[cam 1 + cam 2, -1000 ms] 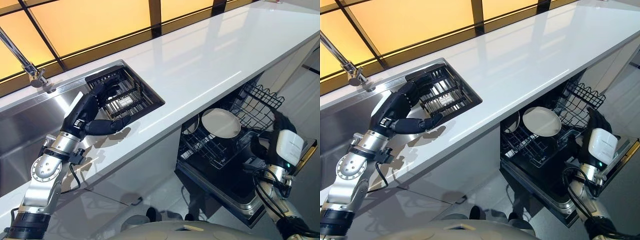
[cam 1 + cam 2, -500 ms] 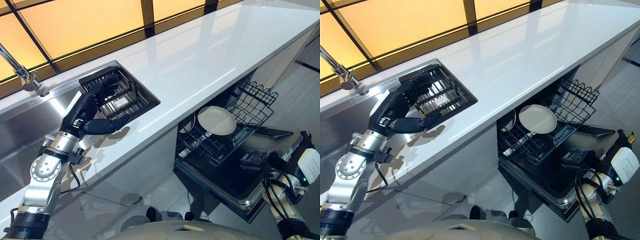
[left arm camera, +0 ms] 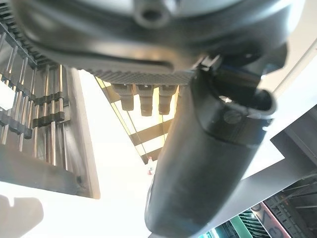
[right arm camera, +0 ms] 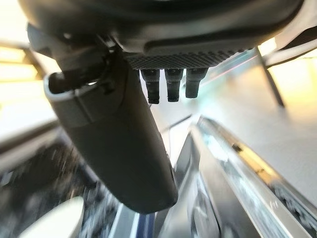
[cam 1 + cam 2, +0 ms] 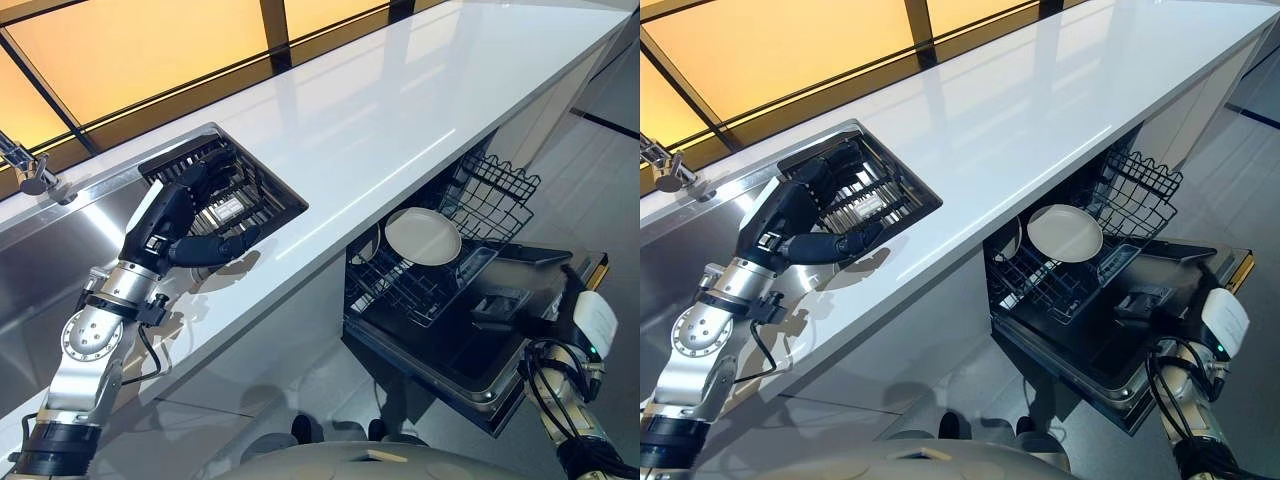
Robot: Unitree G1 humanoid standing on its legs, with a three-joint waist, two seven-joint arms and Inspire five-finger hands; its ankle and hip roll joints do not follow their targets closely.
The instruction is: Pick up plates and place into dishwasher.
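A white plate [image 5: 423, 236] stands tilted in the dishwasher's lower rack [image 5: 400, 292], below the counter edge; it also shows blurred in the right wrist view [image 4: 54, 220]. A second pale dish [image 5: 368, 244] sits half hidden under the counter beside it. My right hand [image 5: 592, 322] hangs low by the outer corner of the dishwasher door [image 5: 470, 345], apart from the rack, its thumb [image 4: 124, 144] straight and nothing held. My left hand [image 5: 180, 215] hovers over the edge of the black sink rack [image 5: 240, 195], fingers relaxed, thumb [image 3: 208, 163] out, empty.
The white counter [image 5: 380, 110] runs across above the dishwasher. A steel sink [image 5: 40, 260] with a faucet [image 5: 25, 172] lies at the left. A black wire basket [image 5: 495, 192] stands behind the plate. Grey tiled floor lies beyond the door.
My right hand has drawn back from the rack near the plate to the lower right, past the door's corner. The camera shifted a little. The left hand has stayed put.
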